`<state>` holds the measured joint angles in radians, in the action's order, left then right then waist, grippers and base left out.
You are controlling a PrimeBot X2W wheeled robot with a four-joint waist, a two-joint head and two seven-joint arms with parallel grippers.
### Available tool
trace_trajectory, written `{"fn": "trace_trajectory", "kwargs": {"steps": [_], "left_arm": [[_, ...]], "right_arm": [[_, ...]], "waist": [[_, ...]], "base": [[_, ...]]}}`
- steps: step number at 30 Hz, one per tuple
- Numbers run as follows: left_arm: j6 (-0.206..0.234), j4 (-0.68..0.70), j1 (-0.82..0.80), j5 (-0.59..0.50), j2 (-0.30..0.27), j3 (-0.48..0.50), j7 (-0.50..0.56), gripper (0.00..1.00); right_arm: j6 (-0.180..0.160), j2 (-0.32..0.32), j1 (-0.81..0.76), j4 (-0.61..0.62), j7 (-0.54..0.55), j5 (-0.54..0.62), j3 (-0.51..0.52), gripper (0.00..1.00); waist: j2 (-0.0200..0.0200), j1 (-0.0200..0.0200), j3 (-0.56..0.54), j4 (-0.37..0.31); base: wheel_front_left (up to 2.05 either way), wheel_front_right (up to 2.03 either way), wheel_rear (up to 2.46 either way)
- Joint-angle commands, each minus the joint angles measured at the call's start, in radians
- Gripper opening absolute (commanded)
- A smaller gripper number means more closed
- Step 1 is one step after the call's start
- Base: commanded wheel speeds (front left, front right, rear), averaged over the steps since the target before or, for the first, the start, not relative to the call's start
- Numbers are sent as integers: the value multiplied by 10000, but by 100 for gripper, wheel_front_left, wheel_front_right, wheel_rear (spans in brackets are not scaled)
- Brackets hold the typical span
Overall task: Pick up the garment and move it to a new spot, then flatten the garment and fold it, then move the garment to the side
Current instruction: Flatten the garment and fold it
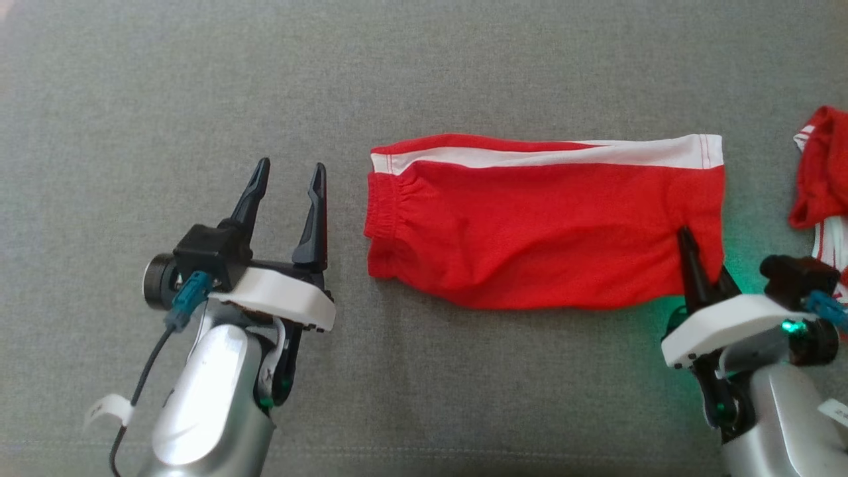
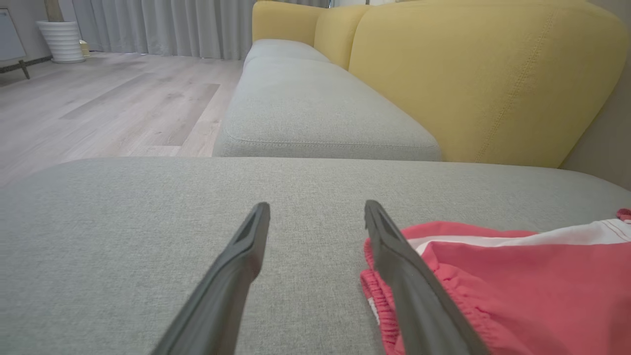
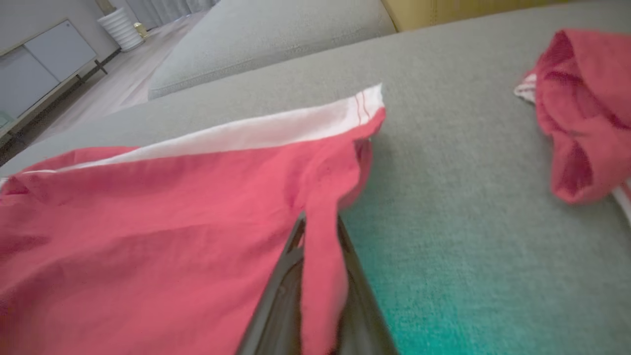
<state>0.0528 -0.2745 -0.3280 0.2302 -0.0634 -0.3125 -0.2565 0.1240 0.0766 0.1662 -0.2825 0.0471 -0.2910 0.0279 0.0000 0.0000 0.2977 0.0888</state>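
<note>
grey sofa cushion [image 1: 199, 79] holds our garment [image 1: 530, 225] folded flat at centre, right gripper [image 1: 686, 237] clamped on its four o'clock corner, left gripper [image 1: 291, 165] spread at nine o'clock; we judge a fold and then the sideways move are left.

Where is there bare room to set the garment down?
Bare cushion stretches beyond the garment and to its left, around the open left gripper. The right is crowded: right gripper pinching the garment's edge, a second red cloth nearby.

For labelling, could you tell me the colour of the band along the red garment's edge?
White fabric band; clearest in head view.
</note>
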Motion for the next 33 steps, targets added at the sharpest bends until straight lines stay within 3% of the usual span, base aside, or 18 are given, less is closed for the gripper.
{"fn": "trace_trajectory", "kwargs": {"steps": [1,8,12,23,28,29,30,33], "left_arm": [[-37,255,-42,-107,-123,289,-53,100],[-94,62,75,-67,-64,198,-53,100],[-88,-14,198,-15,-16,113,-53,100],[-54,-97,247,168,77,-156,-53,100],[-31,-99,212,276,102,-224,-53,100],[-20,-93,208,292,105,-231,-53,100],[-7,-85,201,306,108,-229,-53,100],[44,-74,191,318,113,-182,-53,100]], "right_arm": [[67,-34,5,626,149,169,-305,0],[67,-108,760,2169,1169,306,-2230,0],[67,-183,1440,2145,1555,-53,-3582,0],[67,-260,3411,-799,1167,-1822,-6076,0],[67,-262,4014,-2101,821,-2414,-6736,0],[67,-262,4109,-2287,731,-2485,-6829,47],[67,-262,4185,-2432,644,-2553,-6922,100],[67,-262,4376,-2630,403,-2666,-7324,100]], "waist": [[0,0,-124,31],[0,0,-661,163],[0,0,-937,421],[0,0,-811,1451],[0,0,-652,1661],[0,0,-624,1670],[0,0,-597,1665],[0,0,-566,1574]], "base": [[0,0,0],[0,0,0],[0,0,0],[0,0,0],[0,0,0],[0,0,0],[0,0,0],[0,0,0]]}}
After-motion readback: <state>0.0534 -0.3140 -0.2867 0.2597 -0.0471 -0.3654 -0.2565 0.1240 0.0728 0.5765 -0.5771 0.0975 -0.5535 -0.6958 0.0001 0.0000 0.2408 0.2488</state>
